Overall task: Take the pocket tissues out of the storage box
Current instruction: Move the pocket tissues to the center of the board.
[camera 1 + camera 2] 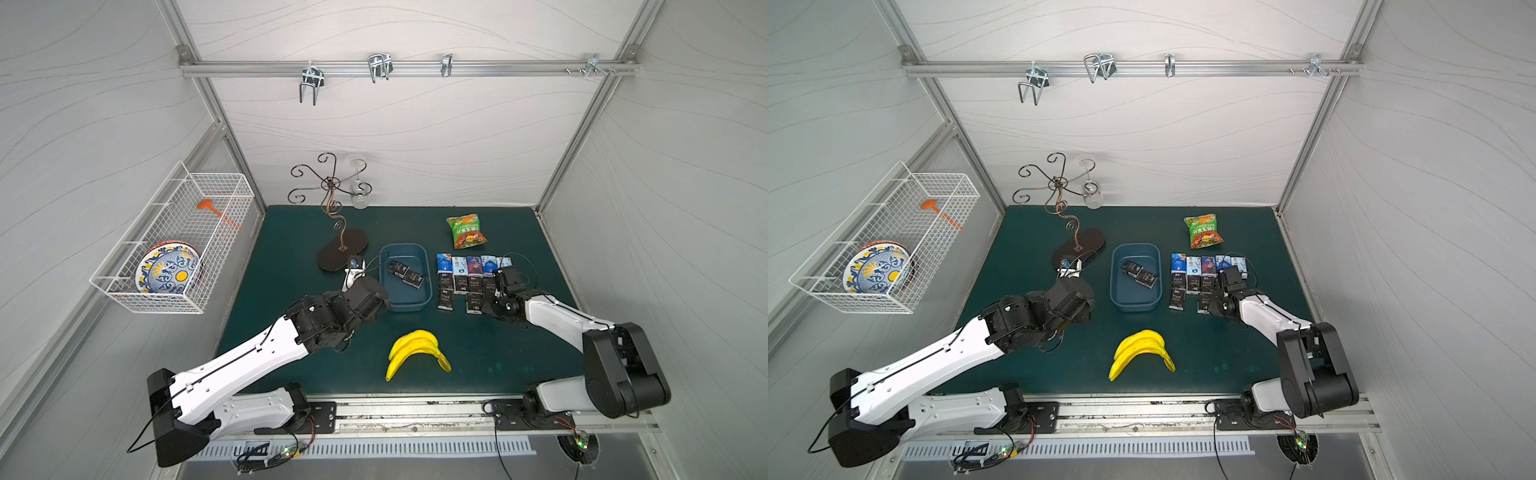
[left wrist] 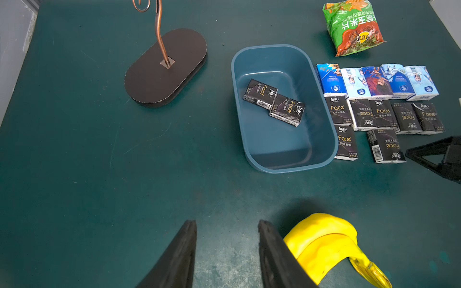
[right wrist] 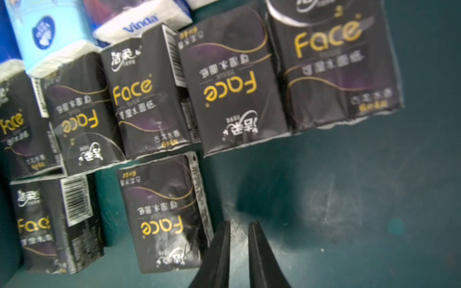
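Note:
The storage box [image 1: 400, 296] [image 1: 1133, 300] [image 2: 279, 147], a shallow blue-grey tub, sits mid-table. Two black pocket tissues [image 1: 405, 274] [image 1: 1139, 273] [image 2: 274, 103] lie inside it. Several more tissue packs [image 1: 465, 278] [image 1: 1192, 278] [image 2: 381, 112] [image 3: 234, 92], blue ones behind black ones, lie in rows on the mat right of the box. My right gripper [image 3: 239, 223] [image 2: 409, 154] hovers low just right of the front black pack, jaws almost together and empty. My left gripper [image 2: 227, 222] hangs over bare mat left of the box, jaws apart and empty.
A yellow banana bunch [image 1: 415, 347] [image 2: 321, 244] lies in front of the box. A green-orange snack bag [image 1: 466, 230] sits behind the packs. A metal stand's dark base [image 1: 343, 249] is left of the box, with a glass [image 1: 360, 195] hanging on it. A wire basket [image 1: 174, 249] hangs on the left wall.

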{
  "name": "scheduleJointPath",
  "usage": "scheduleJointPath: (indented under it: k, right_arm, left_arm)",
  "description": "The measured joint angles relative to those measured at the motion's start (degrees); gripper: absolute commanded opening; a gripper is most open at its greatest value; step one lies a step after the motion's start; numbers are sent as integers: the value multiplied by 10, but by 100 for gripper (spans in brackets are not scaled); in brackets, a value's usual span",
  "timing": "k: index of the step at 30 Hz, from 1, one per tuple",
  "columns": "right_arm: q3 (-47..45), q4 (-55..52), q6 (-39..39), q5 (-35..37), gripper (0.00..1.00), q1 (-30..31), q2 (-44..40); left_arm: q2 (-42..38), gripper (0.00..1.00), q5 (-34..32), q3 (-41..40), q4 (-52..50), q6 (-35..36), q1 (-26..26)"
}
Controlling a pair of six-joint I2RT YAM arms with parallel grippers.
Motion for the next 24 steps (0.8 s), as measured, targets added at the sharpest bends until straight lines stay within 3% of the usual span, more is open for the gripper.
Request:
scheduleJointPath:
  k: [10,24]
  right_arm:
    - [50,11,-37,-11,21,0,60]
    - [53,15,-44,-32,23,30,65]
  left_arm:
    - [6,45,-3,0,0,1,0]
    - [9,45,-6,0,0,1,0]
